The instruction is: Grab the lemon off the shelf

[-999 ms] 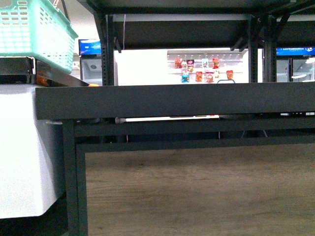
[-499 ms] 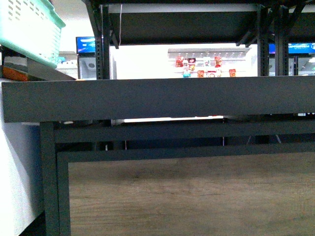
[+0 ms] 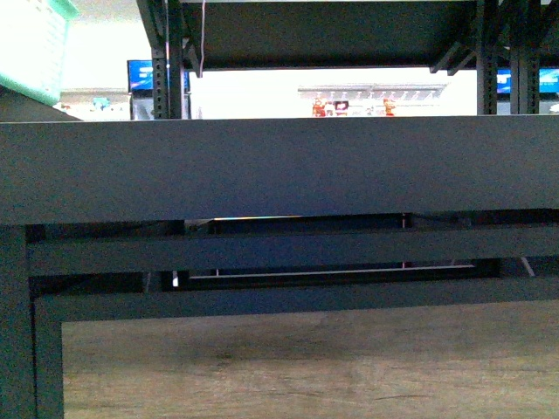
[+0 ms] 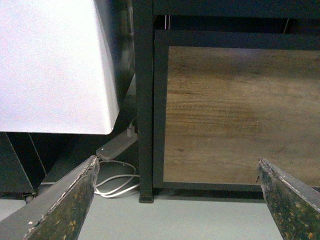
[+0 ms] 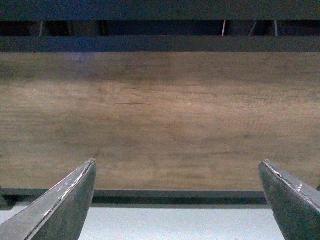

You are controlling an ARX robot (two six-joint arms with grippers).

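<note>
Ahead of our right end effector (image 5: 177, 162) we face the panel (image 5: 160, 115) set low in the shelf (image 3: 279, 166), with the floor (image 5: 175, 222) beneath it. Ahead of our left end effector (image 4: 176, 162) the panel meets a corner post (image 4: 144, 100). Past the post, away from the right end effector, stands a cabinet (image 4: 50, 65). A power strip (image 4: 116, 146) with cables (image 4: 117, 182) lies on the floor between them. Well above both end effectors, a basket (image 3: 31, 44) sits to our left.

The shelf (image 3: 279, 170) shows only its edge, deck top hidden; the teal basket (image 3: 31, 44) is cropped.
</note>
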